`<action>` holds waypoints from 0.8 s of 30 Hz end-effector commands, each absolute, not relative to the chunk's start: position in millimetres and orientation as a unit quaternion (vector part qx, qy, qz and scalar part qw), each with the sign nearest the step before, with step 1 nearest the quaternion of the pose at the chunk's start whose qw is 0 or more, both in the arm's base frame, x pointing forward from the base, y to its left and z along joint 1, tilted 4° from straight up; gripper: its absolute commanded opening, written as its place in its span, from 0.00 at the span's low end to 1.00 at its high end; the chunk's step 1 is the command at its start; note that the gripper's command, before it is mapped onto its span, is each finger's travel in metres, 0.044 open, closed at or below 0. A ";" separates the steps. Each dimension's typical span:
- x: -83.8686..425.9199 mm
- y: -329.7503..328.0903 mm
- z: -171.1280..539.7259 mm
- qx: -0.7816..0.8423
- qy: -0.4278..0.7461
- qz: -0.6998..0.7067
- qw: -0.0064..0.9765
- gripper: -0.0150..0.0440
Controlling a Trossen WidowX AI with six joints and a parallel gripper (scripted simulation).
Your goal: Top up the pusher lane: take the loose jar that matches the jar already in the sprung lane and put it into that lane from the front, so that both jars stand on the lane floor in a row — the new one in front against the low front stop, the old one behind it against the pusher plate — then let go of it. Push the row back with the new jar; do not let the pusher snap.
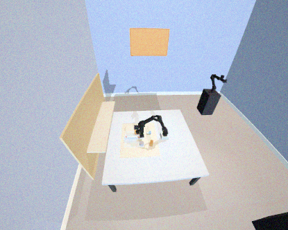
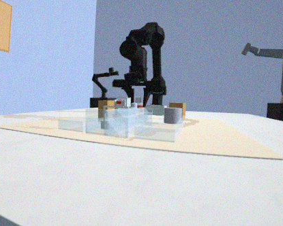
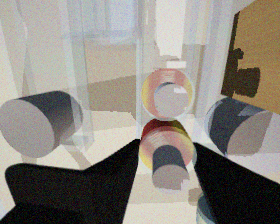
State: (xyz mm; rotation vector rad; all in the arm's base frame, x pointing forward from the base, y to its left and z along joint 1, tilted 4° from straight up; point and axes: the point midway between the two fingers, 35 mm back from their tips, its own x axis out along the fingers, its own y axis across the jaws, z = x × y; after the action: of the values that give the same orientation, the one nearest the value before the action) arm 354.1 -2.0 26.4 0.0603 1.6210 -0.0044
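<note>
My jaws stand about halfway apart, closed on the held jar, a red and yellow thing with a dark, grey-ended knob on top. It sits right between my fingertips. Just ahead of it in my wrist view is the second jar, with the same red and yellow rim; the two look to be touching or very nearly so, and I cannot tell which. Clear walls run away from me on both sides of that farther jar. Whether the jar I hold stands on the lane floor, I cannot tell.

Out to the left of my jaws in that view lies the round grey end of a dark cylinder; to the right is another dark cylinder, and beyond it a brown wooden block with a dark shadow on it.

Beneath me a pale tan mat lies on a white table with dark legs. Past one table edge stand a light wooden bench and a tall tan board. The room has blue walls, an orange panel hung on one, and a brownish floor. Well away from my jaws, another black arm stands on a dark pedestal.
</note>
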 end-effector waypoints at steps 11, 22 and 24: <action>362.3 -1.7 23.7 0.027 0.713 -0.001 0.700 0.25; 361.9 -1.5 19.6 0.027 0.713 -0.001 0.700 0.25; 361.8 -1.5 18.9 0.027 0.713 -0.001 0.700 0.25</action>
State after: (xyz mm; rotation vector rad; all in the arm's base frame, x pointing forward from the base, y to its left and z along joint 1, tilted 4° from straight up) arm 355.8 -1.7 19.3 0.0594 1.6148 -0.0035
